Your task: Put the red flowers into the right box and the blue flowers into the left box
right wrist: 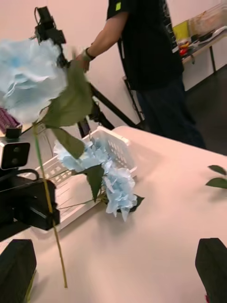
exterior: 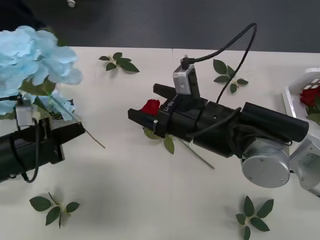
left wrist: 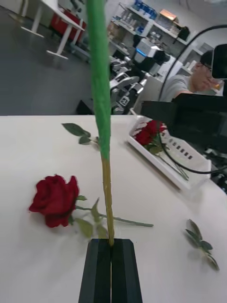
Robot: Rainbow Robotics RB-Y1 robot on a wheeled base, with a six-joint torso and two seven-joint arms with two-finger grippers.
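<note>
My left gripper (exterior: 75,131) is shut on the stem of a pale blue flower (exterior: 35,55), held up over the table's left side; the fingers (left wrist: 112,265) pinch the green stem (left wrist: 101,94). A second blue flower (right wrist: 116,182) droops over the rim of the left box (right wrist: 113,142). One red flower (exterior: 150,106) lies mid-table, and my right gripper (exterior: 144,102) stands open high above it. From the left wrist that rose (left wrist: 54,199) rests flat on the table. The right box (exterior: 292,97) at the far right holds red flowers (exterior: 310,95).
Loose leaf sprigs lie at the back (exterior: 119,62), back right (exterior: 227,75), front left (exterior: 54,207) and front right (exterior: 254,215). A person stands beyond the table's left end, not touching anything on it.
</note>
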